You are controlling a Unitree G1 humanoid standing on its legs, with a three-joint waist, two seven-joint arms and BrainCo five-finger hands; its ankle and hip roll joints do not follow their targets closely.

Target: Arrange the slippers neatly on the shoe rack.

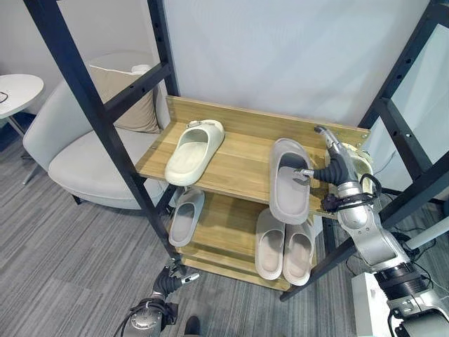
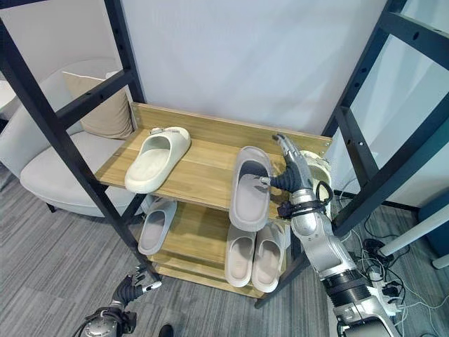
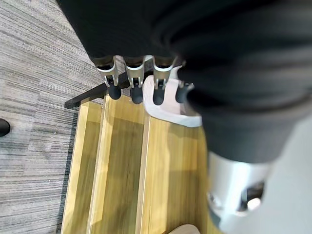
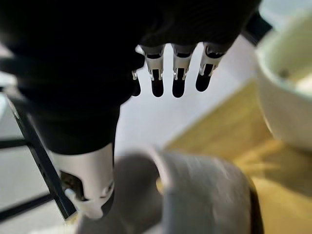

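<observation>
Lying on the top shelf [image 1: 238,165] of the shoe rack [image 1: 210,263]: a grey slipper [image 1: 288,180] toward the right, its heel hanging over the front edge, and a cream slipper [image 1: 194,149] toward the left, the two well apart. Sitting behind the right hand [image 1: 334,166] at the shelf's far right corner, another cream slipper [image 4: 287,92], showing plainly from the right wrist and barely from the head. Resting on the lower shelf [image 1: 224,228]: three more slippers, one grey alone at the left [image 1: 186,215] and a pale pair [image 1: 284,247] side by side at the right. Reaching in with fingers straight and apart, thumb touching the grey slipper's strap, clamped on nothing. Hanging low near the floor [image 1: 70,267], the left hand [image 1: 170,279], fingers relaxed. Standing beside the rack, an armchair [image 1: 84,161] with a cushion [image 1: 126,98].
</observation>
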